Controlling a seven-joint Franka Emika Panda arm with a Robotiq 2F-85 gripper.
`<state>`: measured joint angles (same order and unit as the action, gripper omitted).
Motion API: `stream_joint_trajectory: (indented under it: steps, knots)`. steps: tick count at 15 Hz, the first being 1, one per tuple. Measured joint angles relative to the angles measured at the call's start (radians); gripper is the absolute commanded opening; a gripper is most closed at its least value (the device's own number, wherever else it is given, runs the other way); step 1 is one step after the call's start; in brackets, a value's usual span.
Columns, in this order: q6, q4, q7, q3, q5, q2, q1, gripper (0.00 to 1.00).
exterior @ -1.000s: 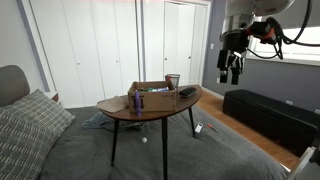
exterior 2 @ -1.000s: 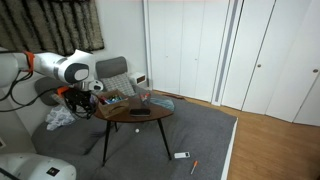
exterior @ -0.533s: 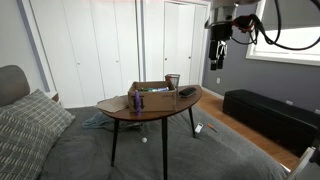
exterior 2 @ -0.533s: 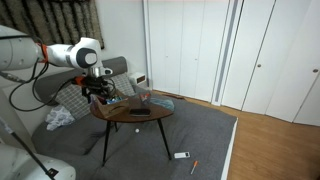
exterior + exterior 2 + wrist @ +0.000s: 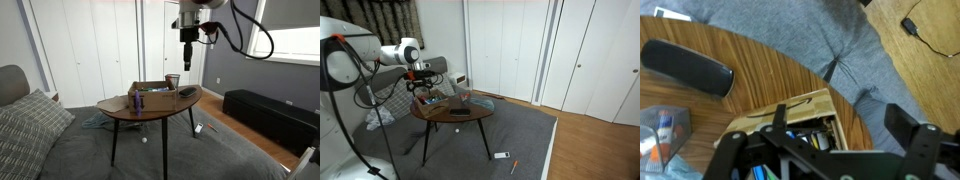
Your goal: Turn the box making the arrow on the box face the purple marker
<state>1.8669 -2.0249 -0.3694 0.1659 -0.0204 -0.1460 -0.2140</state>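
Note:
The brown cardboard box sits on the round wooden table and holds several small items. In the wrist view, its flap carries a curved black arrow. The purple marker stands upright at the box's front corner; it is out of the wrist view. My gripper hangs open and empty in the air above the box's far end. It also shows in an exterior view and in the wrist view, where its jaws spread wide over the box. The box also shows in an exterior view.
A grey wire-mesh cup stands behind the box. A small dark flat object lies on the table beside the box and shows in the wrist view. There is a grey couch with a cushion, white closet doors behind and a dark bench.
My arm has swung in from beside the table to above the box. The gripper has stayed open. The box and the marker have not moved.

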Motion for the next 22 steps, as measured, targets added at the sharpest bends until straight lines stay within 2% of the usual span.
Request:
stream_joint_trajectory:
  steps: [13,16,22]
  knots:
    - [0.027,0.037,-0.013,-0.008,-0.004,0.051,0.014,1.00]
    - [0.058,0.113,-0.063,-0.015,-0.004,0.125,0.027,1.00]
    - [0.085,0.333,-0.201,-0.012,-0.042,0.327,0.035,1.00]
